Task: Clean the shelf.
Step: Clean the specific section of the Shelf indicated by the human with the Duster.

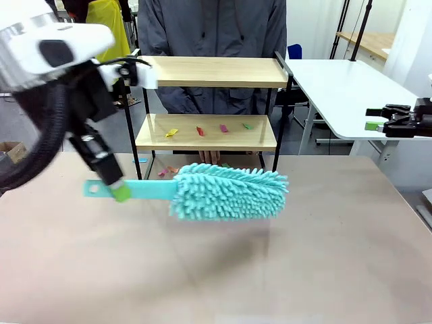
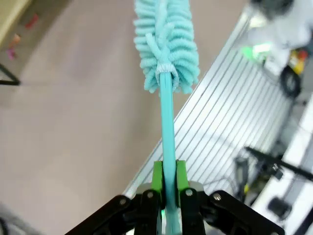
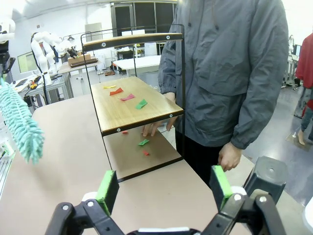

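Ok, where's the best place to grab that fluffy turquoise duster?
Probably its thin flat turquoise plastic handle, near the bare end, coming down from above and squeezing across its flat faces. The fluffy microfibre head is soft and would just squash. The left gripper clamps the handle this way.

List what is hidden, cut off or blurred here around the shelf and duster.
- Person's hand behind the shelf: partly covered by the lower board, right wrist view.
- Duster tip: cut by the left wrist view's top edge.
- Left tool: motion-blurred in the front view.
- Scraps under the shelf: partly behind the duster, front view.
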You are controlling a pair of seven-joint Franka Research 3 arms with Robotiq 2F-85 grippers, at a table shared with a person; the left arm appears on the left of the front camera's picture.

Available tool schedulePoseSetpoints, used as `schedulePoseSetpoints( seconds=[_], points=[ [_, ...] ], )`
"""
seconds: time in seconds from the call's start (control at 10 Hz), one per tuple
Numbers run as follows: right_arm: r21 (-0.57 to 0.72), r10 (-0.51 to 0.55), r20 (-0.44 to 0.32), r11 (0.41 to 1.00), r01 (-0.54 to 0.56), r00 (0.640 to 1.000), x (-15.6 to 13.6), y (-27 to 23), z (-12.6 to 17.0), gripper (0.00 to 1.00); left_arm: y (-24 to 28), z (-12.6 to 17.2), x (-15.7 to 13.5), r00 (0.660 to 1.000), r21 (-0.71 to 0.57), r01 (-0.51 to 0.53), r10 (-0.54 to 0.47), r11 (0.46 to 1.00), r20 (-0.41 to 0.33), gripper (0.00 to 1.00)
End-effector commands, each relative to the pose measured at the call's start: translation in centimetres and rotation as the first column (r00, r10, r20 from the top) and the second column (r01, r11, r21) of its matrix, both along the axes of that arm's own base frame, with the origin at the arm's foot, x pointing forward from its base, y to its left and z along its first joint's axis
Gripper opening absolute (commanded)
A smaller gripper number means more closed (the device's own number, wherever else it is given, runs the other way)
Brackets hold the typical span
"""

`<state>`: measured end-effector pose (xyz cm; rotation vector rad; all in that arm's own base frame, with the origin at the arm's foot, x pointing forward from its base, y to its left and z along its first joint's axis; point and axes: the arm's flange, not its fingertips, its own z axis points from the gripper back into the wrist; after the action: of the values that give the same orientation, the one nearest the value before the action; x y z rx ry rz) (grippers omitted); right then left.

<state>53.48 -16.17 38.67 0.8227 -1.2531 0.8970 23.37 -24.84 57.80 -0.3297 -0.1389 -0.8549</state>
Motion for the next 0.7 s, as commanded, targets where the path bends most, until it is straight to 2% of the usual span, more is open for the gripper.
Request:
schedulePoseSetpoints(
  seconds=[0.0,0.2,0.3,0.4,0.5,0.6],
  points=[
    [-0.019,0.0,-0.001,1.0,0.0,1.0,0.1,0.1,0.3,1.0,-4.0,-0.5,-2.0,0.966,0.026,-0.26,0.26,0.965,-0.003,0.13],
    [-0.019,0.0,-0.001,1.0,0.0,1.0,0.1,0.1,0.3,1.0,-7.8,-1.1,-3.1,0.933,0.0,-0.359,0.359,0.934,-0.015,0.13],
    [-0.019,0.0,-0.001,1.0,0.0,1.0,0.1,0.1,0.3,1.0,-8.7,-1.3,-2.5,0.923,0.065,-0.377,0.38,0.924,-0.057,0.13],
    [-0.019,0.0,-0.001,1.0,0.0,1.0,0.1,0.1,0.3,1.0,-8.9,-0.1,-2.5,0.955,0.014,-0.244,0.242,0.97,-0.169,0.13],
    [-0.019,0.0,-0.001,1.0,0.0,1.0,0.1,0.1,0.3,1.0,-7.9,-1.9,-3.8,0.937,0.041,-0.347,0.348,0.937,-0.032,0.13],
    [-0.019,0.0,-0.001,1.0,0.0,1.0,0.1,0.1,0.3,1.0,-7.9,-1.9,-3.8,0.937,0.041,-0.347,0.348,0.937,-0.032,0.13]
  ],
)
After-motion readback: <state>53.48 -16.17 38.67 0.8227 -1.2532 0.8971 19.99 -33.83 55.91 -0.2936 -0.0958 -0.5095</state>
